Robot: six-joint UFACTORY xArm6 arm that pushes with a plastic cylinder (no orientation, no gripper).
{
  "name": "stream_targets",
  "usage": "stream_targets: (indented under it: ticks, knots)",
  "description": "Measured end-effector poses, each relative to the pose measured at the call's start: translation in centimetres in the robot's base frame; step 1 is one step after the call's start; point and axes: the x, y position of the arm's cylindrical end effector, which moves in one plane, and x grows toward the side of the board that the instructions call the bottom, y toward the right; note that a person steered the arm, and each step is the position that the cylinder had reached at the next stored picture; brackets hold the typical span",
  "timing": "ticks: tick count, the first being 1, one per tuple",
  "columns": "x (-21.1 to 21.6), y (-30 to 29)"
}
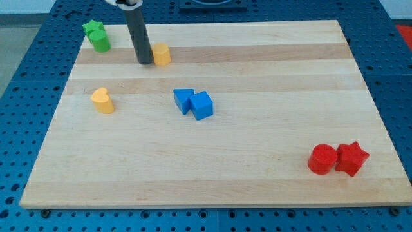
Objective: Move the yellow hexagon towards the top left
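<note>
The yellow hexagon (161,55) sits near the view's top, left of centre, on the wooden board (257,161). My tip (145,63) rests on the board right at the hexagon's left side, touching it or nearly so. The dark rod rises from there to the view's top edge.
A green star (94,28) and a green cylinder (100,41) stand together at the top left corner. A yellow heart (102,100) lies at the left. A blue triangle (183,100) and a blue cube (202,106) touch near the centre. A red cylinder (322,159) and a red star (351,158) sit at the bottom right.
</note>
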Motion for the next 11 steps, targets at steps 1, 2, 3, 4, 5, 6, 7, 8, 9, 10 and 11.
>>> stream_targets:
  ticks: [1,2,3,4,5,6,7,8,9,10,11]
  knots:
    - [1.0,-0.1]
    - [3.1,-0.4]
    - [3.3,2.0]
    - [1.6,4.3]
    - [-2.0,4.4]
    - [-5.5,3.9]
    - [-8.4,2.7]
    - [-8.7,2.3]
    - [-8.7,2.9]
    - [-9.3,1.7]
    - [-9.3,-0.6]
